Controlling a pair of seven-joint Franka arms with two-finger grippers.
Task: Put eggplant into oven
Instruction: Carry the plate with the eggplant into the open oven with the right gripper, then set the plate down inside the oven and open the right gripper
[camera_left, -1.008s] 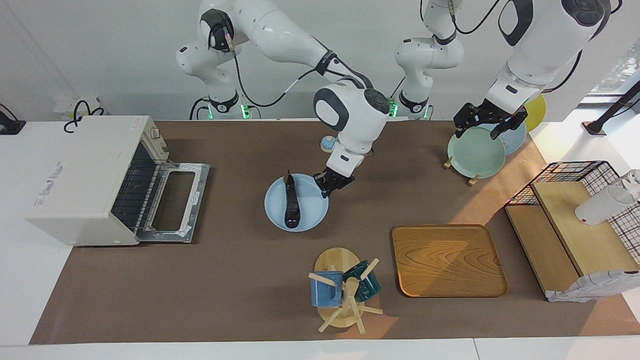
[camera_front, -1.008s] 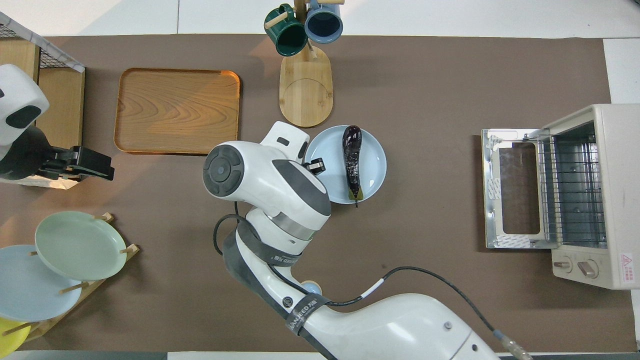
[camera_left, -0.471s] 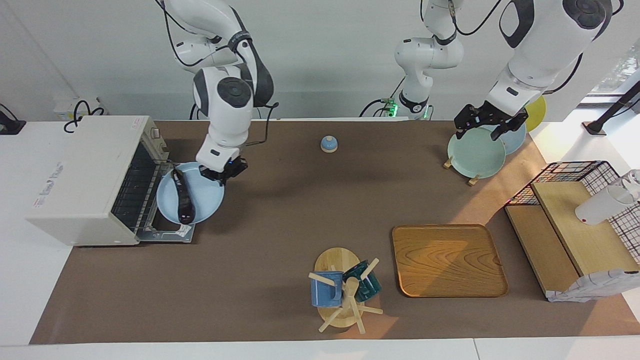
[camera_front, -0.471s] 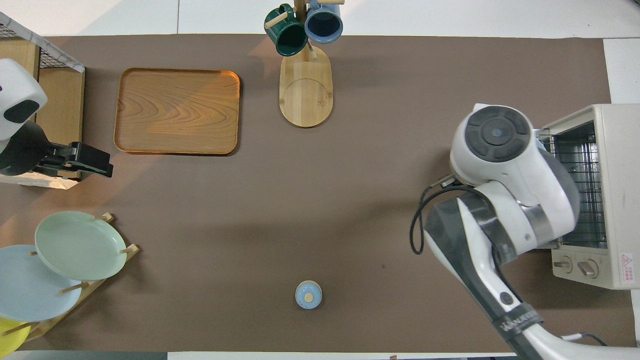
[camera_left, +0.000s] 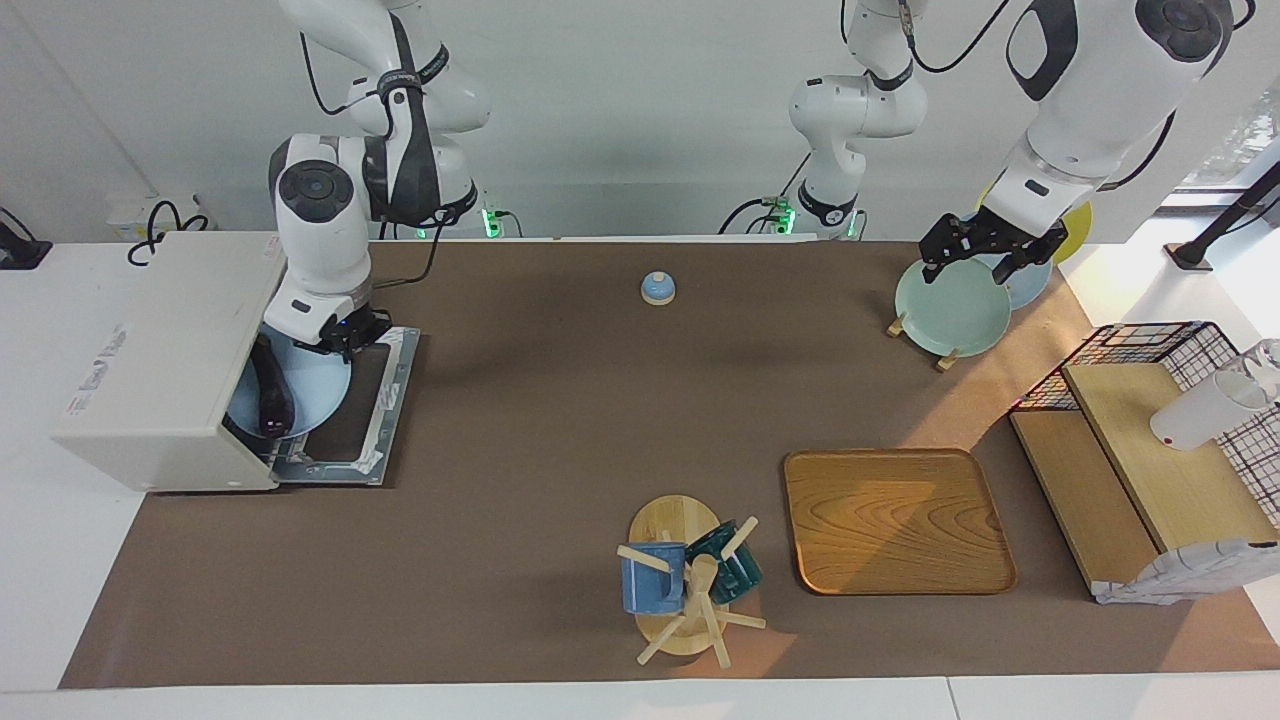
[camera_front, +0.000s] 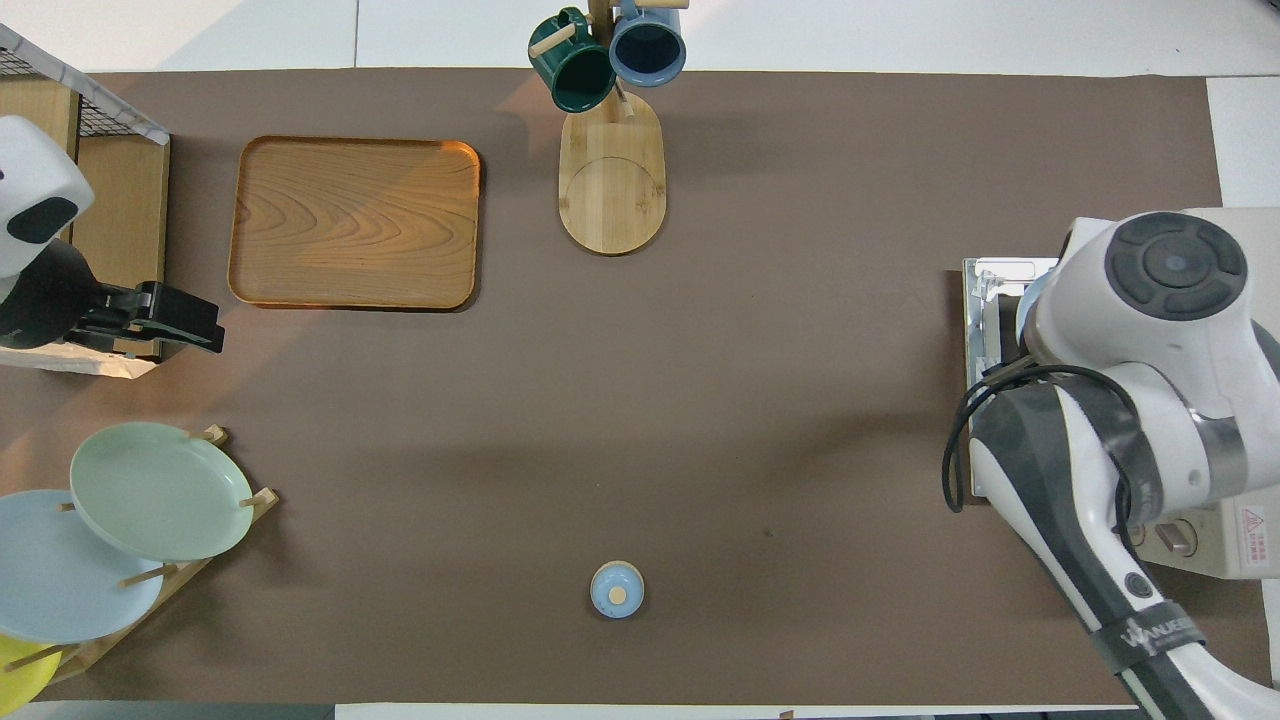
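Bending the right arm steeply down at mid-height of the facing frame, at the right arm's end of the surface, with the right gripper grasping the rim of one pale blue plate. Carrying one eggplant on that plate, partly inside the open oven, over its lowered door. Hanging the left gripper, released, over three racked plates in the upper frame. Holding two mugs on one stand in the lower frame.
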